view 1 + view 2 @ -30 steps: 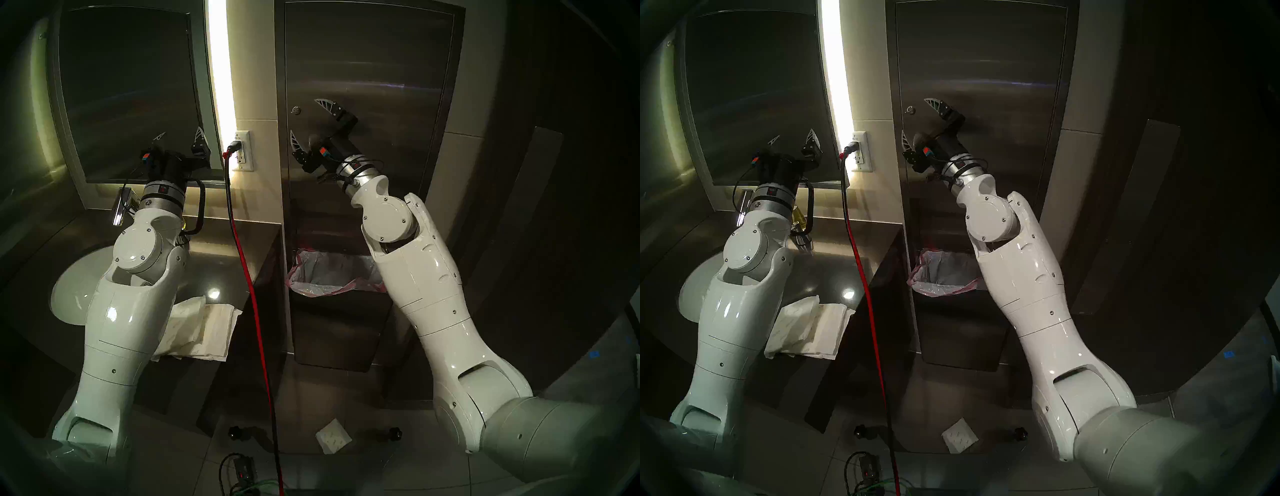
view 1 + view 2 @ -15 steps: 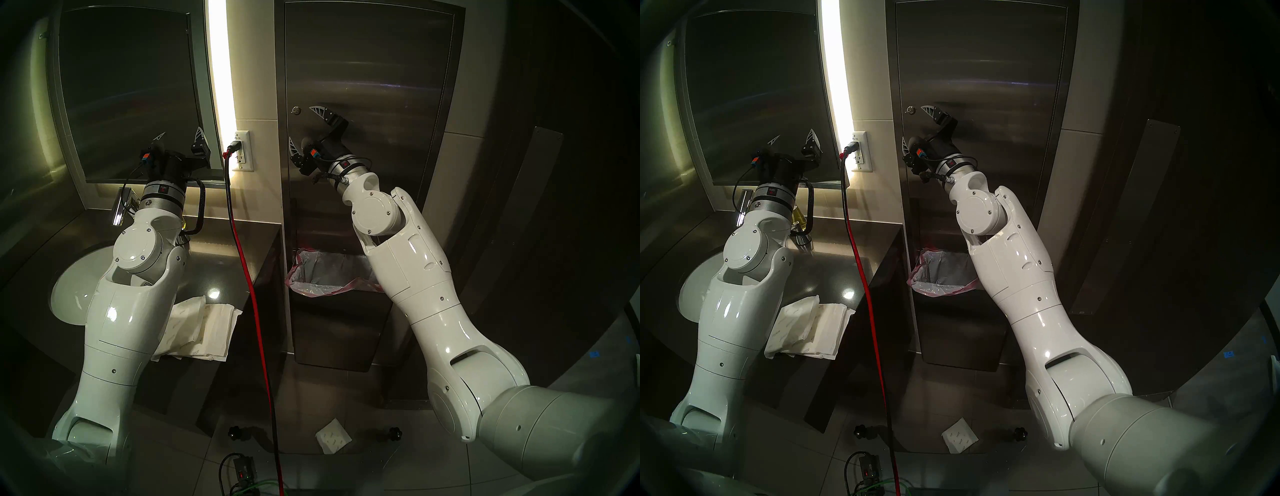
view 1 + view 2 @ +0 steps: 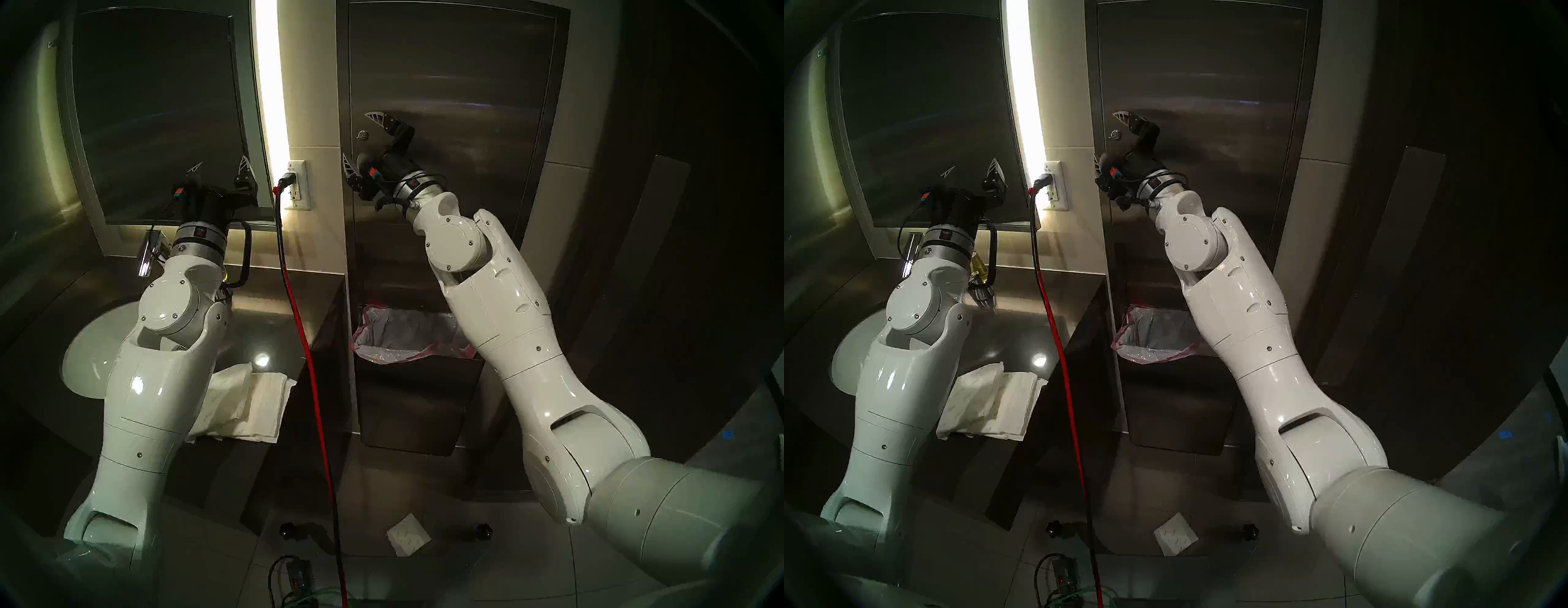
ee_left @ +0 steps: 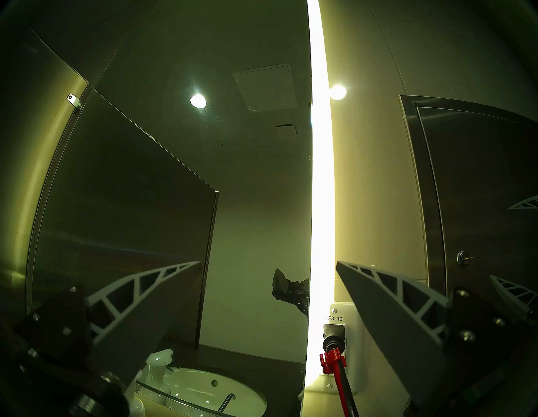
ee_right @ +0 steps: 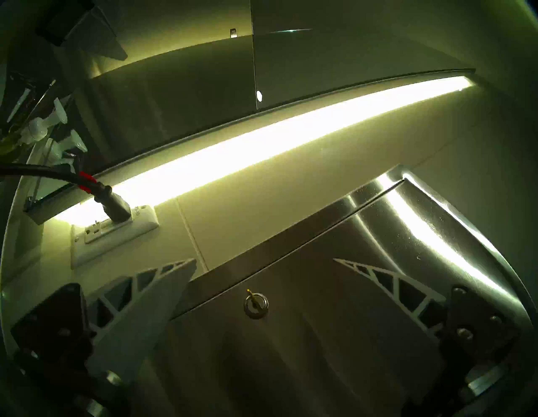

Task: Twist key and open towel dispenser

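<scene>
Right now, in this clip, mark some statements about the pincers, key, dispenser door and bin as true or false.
1. The right pincer is shut on the key. False: it is open, its fingers on either side of the key and clear of it.
2. The left pincer is open and holds nothing. True.
3. The dispenser door is swung open. False: it lies flush and closed.
4. The bin below the dispenser has a pink-edged bag. True.
5. A plug sits in the wall outlet beside the mirror. True.
</scene>
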Tool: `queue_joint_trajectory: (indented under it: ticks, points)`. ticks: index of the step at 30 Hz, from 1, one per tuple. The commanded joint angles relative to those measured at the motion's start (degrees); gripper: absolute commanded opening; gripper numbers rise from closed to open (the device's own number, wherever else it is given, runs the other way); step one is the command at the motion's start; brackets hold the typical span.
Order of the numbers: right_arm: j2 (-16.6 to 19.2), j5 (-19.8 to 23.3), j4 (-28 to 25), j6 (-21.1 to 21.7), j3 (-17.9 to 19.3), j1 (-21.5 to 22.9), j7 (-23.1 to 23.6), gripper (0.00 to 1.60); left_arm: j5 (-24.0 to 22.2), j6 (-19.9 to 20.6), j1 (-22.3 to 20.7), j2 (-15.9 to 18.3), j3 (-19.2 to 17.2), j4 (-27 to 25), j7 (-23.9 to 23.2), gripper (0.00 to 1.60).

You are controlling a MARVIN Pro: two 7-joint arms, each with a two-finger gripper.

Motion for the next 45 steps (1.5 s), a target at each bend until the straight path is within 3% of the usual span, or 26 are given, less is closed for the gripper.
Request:
queue_joint_trajectory:
  ticks: [1, 29, 45]
  points:
    - [1.19, -0.70, 0.83, -1.40, 0.25, 2.76, 0.43, 1.60, 0.01, -0.04, -0.86, 0.03, -0.05, -0.42, -0.02, 1.60]
    - [3.13, -3.96, 10.05, -8.94, 0.95, 11.38, 0.42, 1.60, 0.01, -0.05, -0.84, 0.03, -0.06, -0.43, -0.03, 1.60]
    - [2.95, -3.76, 10.34, -10.56, 1.29, 11.22, 1.43, 1.60, 0.01, -0.04, -0.86, 0.03, -0.05, -0.42, -0.02, 1.60]
